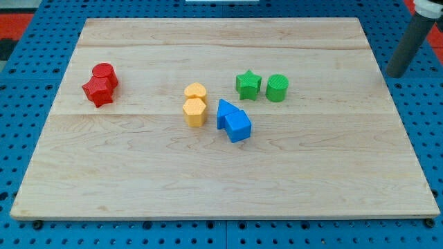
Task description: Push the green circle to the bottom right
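The green circle point(277, 88) stands on the wooden board point(208, 180), right of centre and a little above the middle. A green star point(248, 84) sits just to its left, close but apart. My tip point(396, 73) is the lower end of the dark rod at the view's upper right, off the board's right edge over the blue pegboard. It is far to the right of the green circle and touches no block.
Two blue blocks point(234, 122) sit together below and left of the green star. Two yellow blocks point(195, 104) stand stacked top to bottom near the centre. A red circle point(104, 73) and a red star point(97, 92) touch at the left.
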`<state>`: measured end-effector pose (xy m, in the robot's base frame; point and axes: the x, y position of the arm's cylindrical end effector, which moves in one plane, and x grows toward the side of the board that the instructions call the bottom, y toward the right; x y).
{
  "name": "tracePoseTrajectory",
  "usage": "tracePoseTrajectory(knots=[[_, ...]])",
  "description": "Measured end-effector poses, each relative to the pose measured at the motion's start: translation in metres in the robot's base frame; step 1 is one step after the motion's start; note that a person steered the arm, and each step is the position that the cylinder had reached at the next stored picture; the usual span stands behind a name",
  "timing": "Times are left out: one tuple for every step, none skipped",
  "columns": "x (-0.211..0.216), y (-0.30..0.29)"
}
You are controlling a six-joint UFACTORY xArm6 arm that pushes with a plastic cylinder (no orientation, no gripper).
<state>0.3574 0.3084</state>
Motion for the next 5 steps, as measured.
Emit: tracePoseTrajectory(knots=[[0.0,-0.001],[0.0,-0.001],[-0.007,-0.024],[-0.024,-0.061],[-0.023,-0.158]])
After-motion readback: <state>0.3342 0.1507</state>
